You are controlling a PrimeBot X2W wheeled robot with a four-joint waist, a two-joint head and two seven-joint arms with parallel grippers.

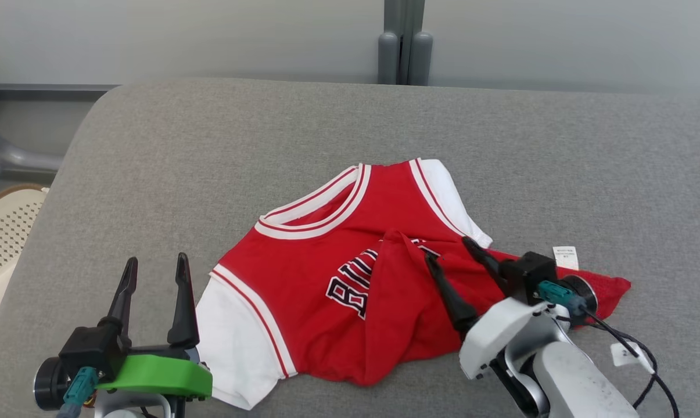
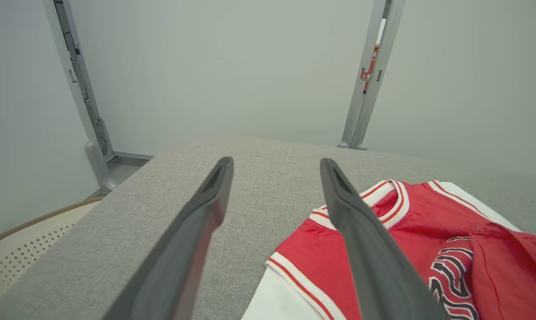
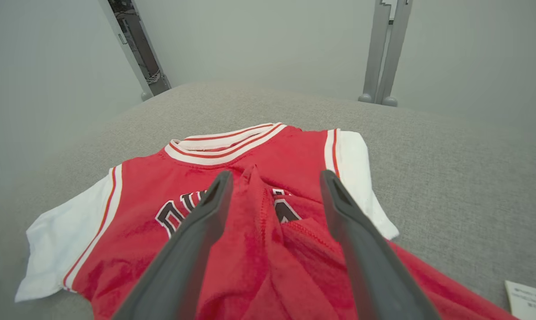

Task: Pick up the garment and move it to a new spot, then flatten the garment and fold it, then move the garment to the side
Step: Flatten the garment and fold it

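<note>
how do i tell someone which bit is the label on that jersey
On the wide grey cushion lies a crumpled red jersey with white sleeves. Follow its red hem to the far right end, where a small white label sits. Unlike the sleeves, it is a tiny rectangle with faint print and no red stripe.

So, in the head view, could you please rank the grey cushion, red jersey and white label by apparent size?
Largest: grey cushion; then red jersey; smallest: white label. None look alike.
</note>
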